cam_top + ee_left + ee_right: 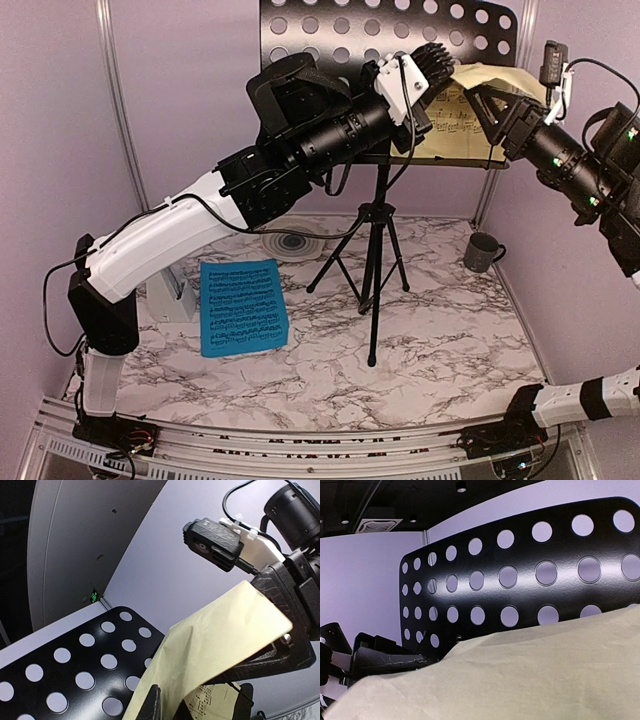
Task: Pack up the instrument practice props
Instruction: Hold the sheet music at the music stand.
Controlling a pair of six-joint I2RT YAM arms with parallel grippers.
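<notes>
The black hole-punched music stand [330,30] stands on tripod legs [372,270] at the back; it also shows in the left wrist view [75,675] and the right wrist view [520,580]. A yellow sheet-music page [500,78] is lifted off its desk and curls in the air [215,650] [520,680]. My right gripper [485,103] is part open beside the page. My left gripper [438,62] is almost shut, its fingers at the page's edge [197,707]. A blue page [242,305] lies flat on the table. The white metronome [168,295] is half hidden behind my left arm.
A dark mug [482,250] stands at the back right by the wall. A round grey disc [293,243] lies behind the tripod legs. Lilac walls close in on the left, back and right. The marble tabletop [440,350] stretches in front of the stand.
</notes>
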